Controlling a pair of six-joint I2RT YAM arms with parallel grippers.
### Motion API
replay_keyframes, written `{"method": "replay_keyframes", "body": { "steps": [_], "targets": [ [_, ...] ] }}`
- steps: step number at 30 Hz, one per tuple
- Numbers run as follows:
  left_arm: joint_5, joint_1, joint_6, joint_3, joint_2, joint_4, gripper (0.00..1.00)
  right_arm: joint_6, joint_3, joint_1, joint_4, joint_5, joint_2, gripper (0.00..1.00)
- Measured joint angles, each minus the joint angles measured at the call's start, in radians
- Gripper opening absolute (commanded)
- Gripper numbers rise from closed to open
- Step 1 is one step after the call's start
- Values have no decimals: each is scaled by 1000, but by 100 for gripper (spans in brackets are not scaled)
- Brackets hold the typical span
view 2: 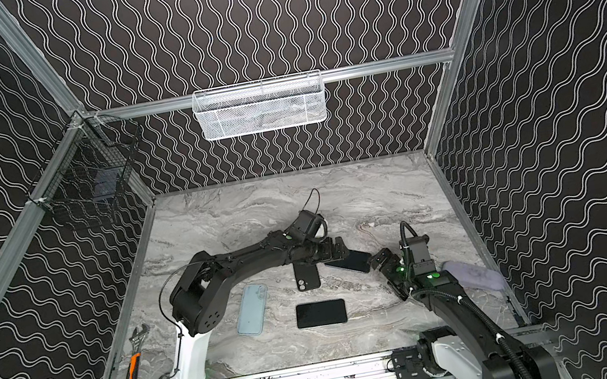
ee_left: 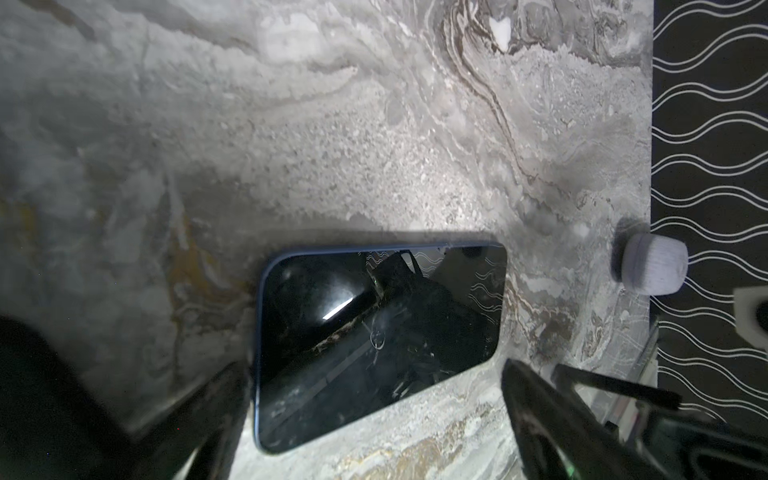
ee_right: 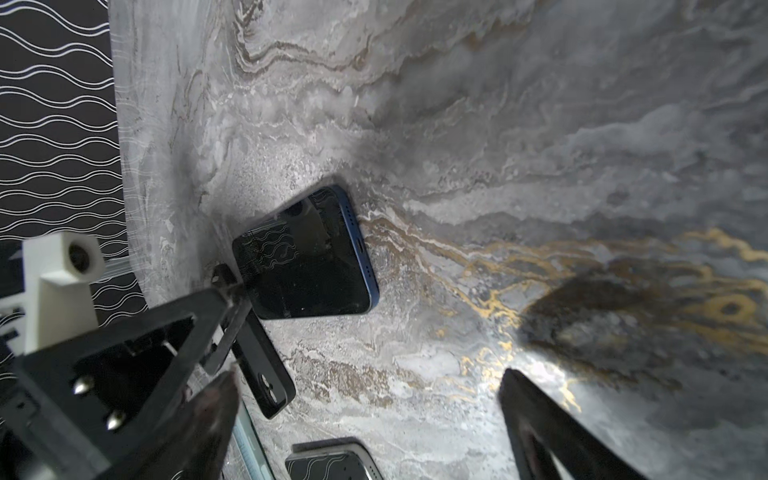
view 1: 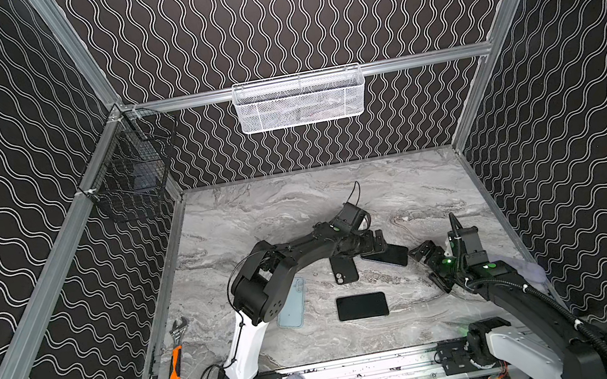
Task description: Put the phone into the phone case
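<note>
Phone, blue-edged and screen up, is lying flat on the marble table right of centre, with one end just beside the black phone case. That case is lying back up with its camera cut-out toward the front. The phone is not sitting in any case. The left gripper is reaching across the middle and hanging low over the spot where the phone and the black case are meeting. Its jaws are standing wide apart and gripping nothing. In the left wrist view its fingers are flanking the phone's length, and whether one is touching an edge cannot be told. The right gripper is waiting just beside the phone's other end, likewise spread wide and empty. Crowding the nearer part of the table are a second dark phone, lying screen up toward the front, and a light blue case, which the left arm's elbow is partly covering in a top view. A wrench with an orange handle is resting along the left edge. A grey cloth is lying behind the right arm. A white mesh basket is hanging on the back rail and a black wire basket on the left rail, both clear of the working area.
</note>
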Motion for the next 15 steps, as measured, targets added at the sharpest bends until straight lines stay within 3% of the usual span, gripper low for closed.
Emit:
{"method": "replay_keyframes", "body": {
  "steps": [15],
  "targets": [
    [4, -33, -68, -152, -89, 87, 99, -68, 67, -72, 75, 4, 140, 99]
  ]
}}
